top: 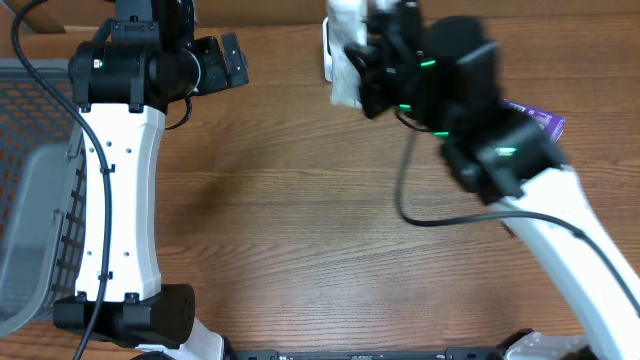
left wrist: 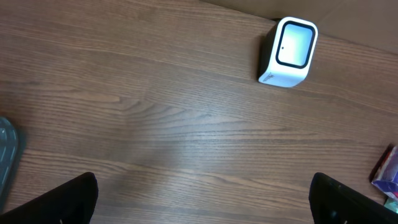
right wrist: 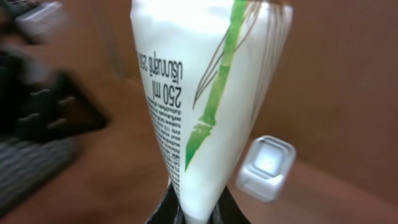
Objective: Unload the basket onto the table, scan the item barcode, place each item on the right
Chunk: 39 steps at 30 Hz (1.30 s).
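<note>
White plastic with a green bamboo stem drawn down it: the tube (right wrist: 205, 93) is a soft, tapering one. It is pinched at its narrow end in the right gripper (right wrist: 188, 214), whose jaws are closed tight on it. The face turned to the right wrist camera carries fine print and the marking "250 ml". That view is blurred, and the rest of the lettering is too small to read.

From overhead, the tube is held up over the far middle of the wooden table (top: 300, 220). The right arm reaches in to it from the near right corner.

The scanner (left wrist: 289, 53) is a small white box with a dark-framed, glowing window. It stands on the table at the far edge. In the right wrist view it shows beyond the tube and just to its right. From overhead the tube covers most of it. Whether the tube touches the scanner cannot be told from these views.

The left gripper (top: 222, 62) hangs over the far left of the table with its jaws spread wide and nothing between them. It is well apart from the tube.

A wire basket (top: 40, 120) sits at the left edge. A purple packet (top: 545, 120) lies on the right side of the table, partly under the right arm.
</note>
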Motion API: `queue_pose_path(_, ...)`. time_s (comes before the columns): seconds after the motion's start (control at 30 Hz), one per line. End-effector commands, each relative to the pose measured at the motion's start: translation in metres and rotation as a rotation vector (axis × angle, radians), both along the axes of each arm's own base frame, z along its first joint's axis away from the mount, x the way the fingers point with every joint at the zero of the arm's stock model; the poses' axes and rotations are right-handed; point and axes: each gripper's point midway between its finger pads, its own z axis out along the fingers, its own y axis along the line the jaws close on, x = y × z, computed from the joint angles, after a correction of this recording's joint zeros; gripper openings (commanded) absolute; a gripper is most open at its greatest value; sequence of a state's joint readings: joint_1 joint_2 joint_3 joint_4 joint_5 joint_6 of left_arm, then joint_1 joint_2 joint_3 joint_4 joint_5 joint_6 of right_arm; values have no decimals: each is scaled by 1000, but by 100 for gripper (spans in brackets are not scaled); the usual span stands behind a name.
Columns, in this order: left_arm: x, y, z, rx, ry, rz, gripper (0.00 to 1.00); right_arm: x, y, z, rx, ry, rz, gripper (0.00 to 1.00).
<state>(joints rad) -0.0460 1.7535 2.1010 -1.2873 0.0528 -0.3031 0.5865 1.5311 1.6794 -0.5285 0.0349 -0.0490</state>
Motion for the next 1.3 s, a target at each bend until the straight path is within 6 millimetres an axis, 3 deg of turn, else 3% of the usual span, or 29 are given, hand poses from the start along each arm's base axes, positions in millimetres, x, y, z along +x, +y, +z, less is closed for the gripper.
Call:
queue_pose_path(0.0, 1, -5, 3, 5, -10, -28, 100, 42, -39, 2, -229, -164, -406, 4)
queue_pose_path(0.17, 1, -5, 3, 5, -10, -28, 99, 94, -35, -47, -542, -249, -510, 4)
queue_pose_path(0.37, 1, -5, 3, 5, -11, -28, 100, 152, -38, -126, -1047, -303, -386, 4)
queue_pose_path(0.47, 1, -5, 3, 5, -10, -28, 100, 175, -46, -150, -1137, -333, -391, 4)
queue_pose_path(0.6, 1, -5, 3, 5, -10, -28, 99, 200, -51, -161, -1120, -414, -453, 4)
queue_pose_path(0.67, 1, -5, 3, 5, -10, -28, 99, 208, -53, -167, -1108, -443, -466, 4)
queue_pose_path(0.9, 1, -5, 3, 5, -10, -28, 100, 219, -47, -219, -1144, -409, -360, 4)
queue_pose_path(1.27, 1, -5, 3, 5, -10, -28, 100, 220, -40, -234, -1140, -409, -316, 4)
